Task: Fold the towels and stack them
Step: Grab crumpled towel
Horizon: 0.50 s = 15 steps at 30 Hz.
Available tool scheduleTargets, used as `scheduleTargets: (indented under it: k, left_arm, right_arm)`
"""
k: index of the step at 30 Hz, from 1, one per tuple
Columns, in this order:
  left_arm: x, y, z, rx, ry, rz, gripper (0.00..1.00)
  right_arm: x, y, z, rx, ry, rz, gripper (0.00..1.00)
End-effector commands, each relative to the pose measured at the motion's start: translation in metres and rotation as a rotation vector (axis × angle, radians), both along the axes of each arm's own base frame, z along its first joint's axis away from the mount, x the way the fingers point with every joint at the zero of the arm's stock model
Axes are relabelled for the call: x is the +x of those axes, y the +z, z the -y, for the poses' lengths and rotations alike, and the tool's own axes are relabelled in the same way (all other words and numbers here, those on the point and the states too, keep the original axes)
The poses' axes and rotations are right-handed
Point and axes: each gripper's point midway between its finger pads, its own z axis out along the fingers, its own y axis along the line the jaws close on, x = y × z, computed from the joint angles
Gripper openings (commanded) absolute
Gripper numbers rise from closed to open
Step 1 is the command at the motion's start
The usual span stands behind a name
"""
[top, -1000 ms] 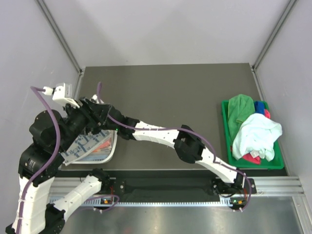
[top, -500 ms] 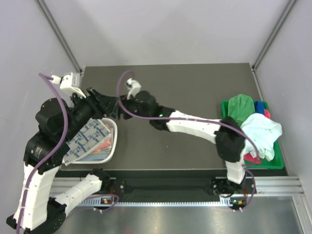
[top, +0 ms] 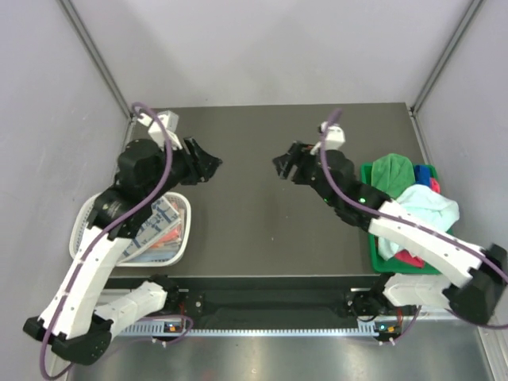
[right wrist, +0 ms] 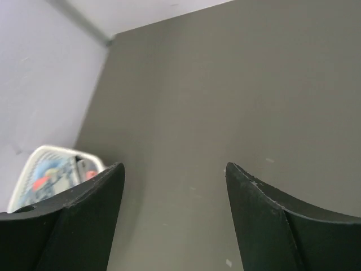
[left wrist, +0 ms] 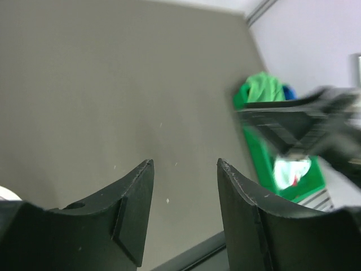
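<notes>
A folded white towel with a blue pattern [top: 156, 225] lies in the white mesh basket [top: 82, 225] at the near left, over a coral pink towel [top: 171, 235]. More towels are heaped in the green bin [top: 366, 208] at the right: a green one [top: 391, 176], a pale mint one [top: 421, 216], a blue one [top: 425, 172] and a pink one [top: 409, 256]. My left gripper [top: 206, 165] is open and empty above the bare table, right of the basket. My right gripper [top: 284, 165] is open and empty over the table's middle, facing the left one.
The dark table [top: 262, 135] lies between basket and bin. In the left wrist view the open gripper [left wrist: 185, 169] looks across to the green towel [left wrist: 262, 88] and the blurred right arm [left wrist: 304, 121]. In the right wrist view the open gripper [right wrist: 175, 169] faces the basket [right wrist: 53, 151].
Both arms have drawn away from the basket. The right arm has swung far to the right, the left gripper has lowered and moved to the right. The white towel stays in the basket.
</notes>
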Motion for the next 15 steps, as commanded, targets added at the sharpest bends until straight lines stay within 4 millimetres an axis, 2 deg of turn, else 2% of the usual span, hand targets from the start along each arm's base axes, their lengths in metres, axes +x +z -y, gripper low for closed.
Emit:
scheduleTargets:
  k: [1,2,4,5,6,8,9,11,12,14,15]
  left_arm:
    - [0.015,-0.027,0.015,-0.013,-0.033,-0.028,0.54]
    - [0.020,-0.033,0.018,-0.017,-0.034,-0.038,0.54]
    - [0.023,-0.053,0.023,-0.005,-0.045,-0.075,0.54]
    - [0.028,-0.064,0.025,0.007,-0.042,-0.098,0.54]
    - [0.031,-0.075,0.025,0.017,-0.038,-0.119,0.54]
    - [0.036,-0.089,0.029,0.029,-0.042,-0.146,0.54]
    - [0.038,-0.097,0.031,0.033,-0.047,-0.154,0.54]
    - [0.043,-0.109,0.034,0.045,-0.054,-0.180,0.54]
    - [0.044,-0.114,0.036,0.050,-0.061,-0.190,0.53]
    - [0.045,-0.127,0.040,0.064,-0.077,-0.225,0.53]
    - [0.046,-0.131,0.041,0.068,-0.084,-0.234,0.53]
  right_arm:
    - [-0.013,-0.024,0.092,-0.169,-0.291,-0.065,0.72]
    - [-0.026,-0.034,0.114,-0.213,-0.321,-0.109,0.73]
    - [-0.037,-0.050,0.144,-0.242,-0.414,-0.171,0.74]
    - [-0.053,-0.065,0.169,-0.310,-0.457,-0.229,0.76]
    - [-0.059,-0.075,0.186,-0.311,-0.522,-0.265,0.81]
    - [-0.072,-0.083,0.216,-0.329,-0.607,-0.285,0.87]
    - [-0.078,-0.097,0.235,-0.356,-0.656,-0.321,0.88]
    - [-0.083,-0.103,0.248,-0.351,-0.672,-0.343,0.88]
    - [-0.082,-0.109,0.263,-0.379,-0.708,-0.370,0.88]
    - [-0.080,-0.122,0.278,-0.427,-0.740,-0.423,0.88]
    - [-0.080,-0.128,0.298,-0.458,-0.793,-0.463,0.87]
